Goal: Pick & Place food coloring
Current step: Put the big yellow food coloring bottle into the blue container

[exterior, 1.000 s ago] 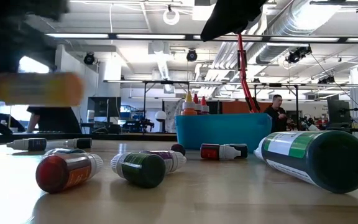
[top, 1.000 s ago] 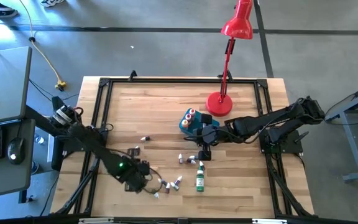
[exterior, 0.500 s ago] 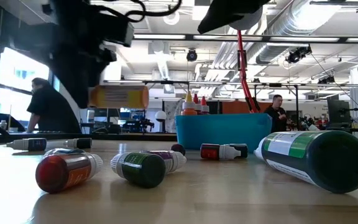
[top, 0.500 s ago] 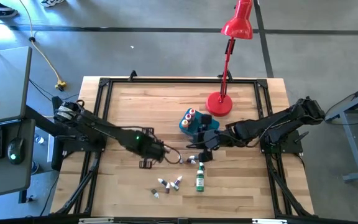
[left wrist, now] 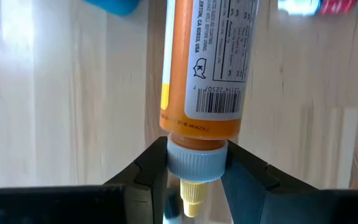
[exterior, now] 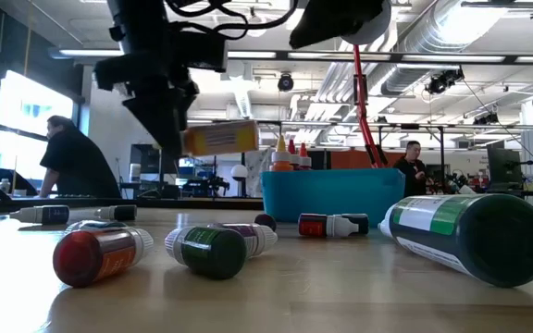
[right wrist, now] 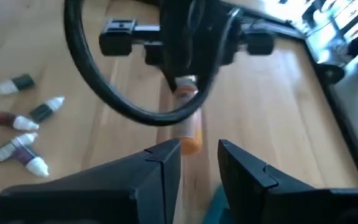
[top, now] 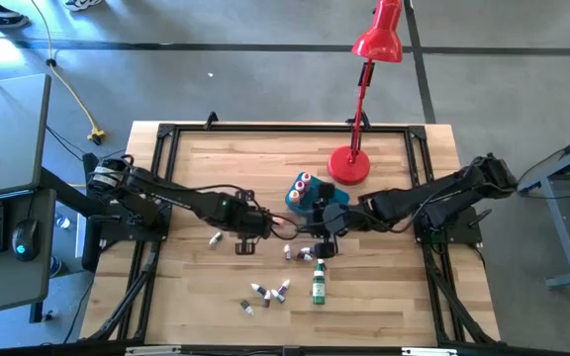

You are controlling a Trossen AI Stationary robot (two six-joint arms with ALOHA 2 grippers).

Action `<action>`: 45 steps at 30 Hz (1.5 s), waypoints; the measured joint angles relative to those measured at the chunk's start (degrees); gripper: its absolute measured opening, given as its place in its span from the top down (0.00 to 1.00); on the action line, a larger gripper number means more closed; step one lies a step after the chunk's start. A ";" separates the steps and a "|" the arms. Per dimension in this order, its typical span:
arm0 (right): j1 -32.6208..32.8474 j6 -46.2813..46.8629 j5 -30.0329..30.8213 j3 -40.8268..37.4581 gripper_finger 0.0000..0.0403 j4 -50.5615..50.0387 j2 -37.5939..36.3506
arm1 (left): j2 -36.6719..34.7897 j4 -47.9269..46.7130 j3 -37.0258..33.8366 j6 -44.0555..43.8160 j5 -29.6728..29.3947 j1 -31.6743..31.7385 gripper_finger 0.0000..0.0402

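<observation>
Food coloring bottle (left wrist: 204,62), orange with a printed label, held off the surface and lying roughly level, just left of centre in the high view. Pinched at its ribbed white cap by the fingers of the left gripper (left wrist: 194,163), the body jutting out past them unsupported. Probably light, rigid plastic, smooth on the label and likely slippery there. The ridged cap looks the surer hold, though with that much overhang a hard swing might tip the bottle.

Teal tub (top: 295,201) just right of the held bottle, with a few upright bottles (top: 303,181) already inside. Low wall to clear, and limited free space within. Red desk lamp (top: 348,165) close by, on the tub's upper right.

Right gripper (right wrist: 201,165) near the frame's centre, close beside the tub, fingers narrowly apart and empty. Tight quarters here, with both arms converging.

Loose small bottles (top: 265,292) and one larger green bottle (top: 318,287) lying lower centre on the surface (top: 196,158), well apart from the tub. Open room along the upper left.
</observation>
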 joint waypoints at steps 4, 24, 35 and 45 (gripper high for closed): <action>-1.18 0.21 -2.07 0.00 0.71 -0.81 3.05 | -0.02 4.85 0.00 0.19 0.13 0.62 0.72; -2.97 -3.44 -4.36 -0.07 0.50 5.46 8.01 | -0.07 14.31 -0.02 1.90 0.17 0.49 0.71; -3.08 -3.02 -5.83 0.04 0.50 3.10 8.01 | -0.07 17.59 -0.02 3.46 -0.66 0.49 0.71; -3.24 -3.26 -3.60 0.04 0.50 -0.52 8.08 | -0.11 21.01 0.00 6.18 -1.29 0.49 0.71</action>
